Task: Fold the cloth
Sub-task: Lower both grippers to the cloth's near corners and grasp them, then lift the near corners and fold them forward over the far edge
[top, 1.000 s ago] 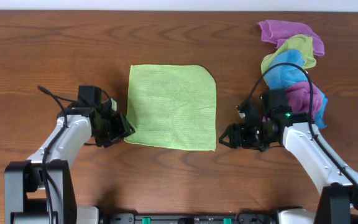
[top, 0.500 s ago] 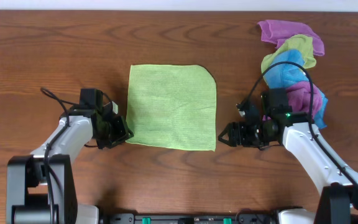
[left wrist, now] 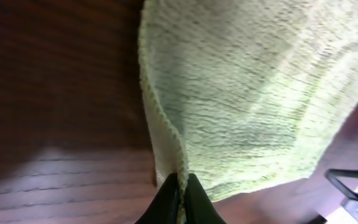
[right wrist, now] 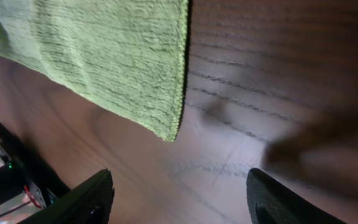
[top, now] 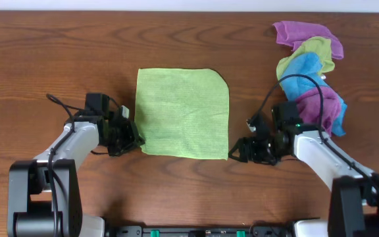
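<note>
**Clearance around the cloth**

Bare table [top: 58,52] shows beyond the far edge of the green cloth [top: 182,113] and to its left. A pile of coloured cloths [top: 310,72] blocks the far right, near the right gripper [top: 235,153]. That gripper sits with jaws spread just beside the near-right corner. The left gripper [top: 135,138] pinches the near-left corner.

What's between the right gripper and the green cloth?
Only bare table, seen in the right wrist view. The open right gripper sits apart from the cloth corner.
</note>
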